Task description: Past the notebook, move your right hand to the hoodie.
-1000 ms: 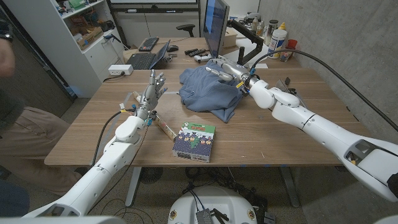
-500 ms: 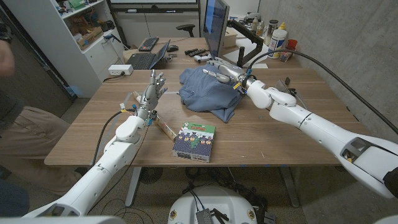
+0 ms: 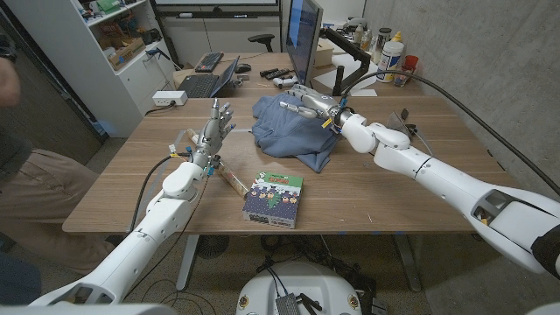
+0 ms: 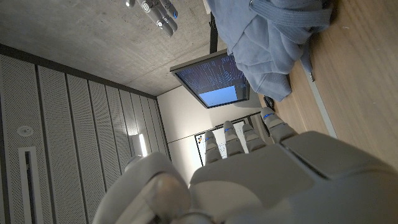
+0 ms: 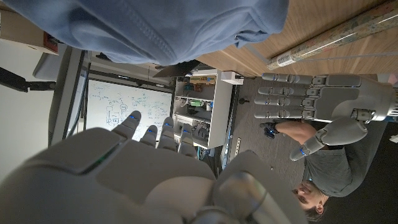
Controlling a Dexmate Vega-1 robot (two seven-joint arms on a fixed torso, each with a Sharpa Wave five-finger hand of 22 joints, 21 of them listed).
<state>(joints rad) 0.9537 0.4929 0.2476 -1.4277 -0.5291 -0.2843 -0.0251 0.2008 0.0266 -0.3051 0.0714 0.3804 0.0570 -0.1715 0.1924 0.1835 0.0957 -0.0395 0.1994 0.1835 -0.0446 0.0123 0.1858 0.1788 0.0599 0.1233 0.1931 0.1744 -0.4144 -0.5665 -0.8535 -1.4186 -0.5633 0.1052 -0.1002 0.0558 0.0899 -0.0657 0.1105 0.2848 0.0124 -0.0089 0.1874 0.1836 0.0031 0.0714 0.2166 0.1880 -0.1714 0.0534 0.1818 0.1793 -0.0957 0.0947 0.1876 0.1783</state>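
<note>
We see right hand (image 3: pixel 302 103) over crumpled blue hoodie (image 3: pixel 293 129), fingers apart, holding nothing. Left hand (image 3: pixel 215 122) upright, fingers spread. Brown wooden desk (image 3: pixel 376 192), white shelves (image 3: pixel 109 39) behind.

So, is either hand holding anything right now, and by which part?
Nothing is held. The right hand hovers over the blue hoodie with fingers spread; the left hand stands open, upright, beside it.

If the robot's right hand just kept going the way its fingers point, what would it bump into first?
Probably nothing solid soon: the right hand points leftward over the blue hoodie. It might brush that cloth; its height above it is unclear.
</note>
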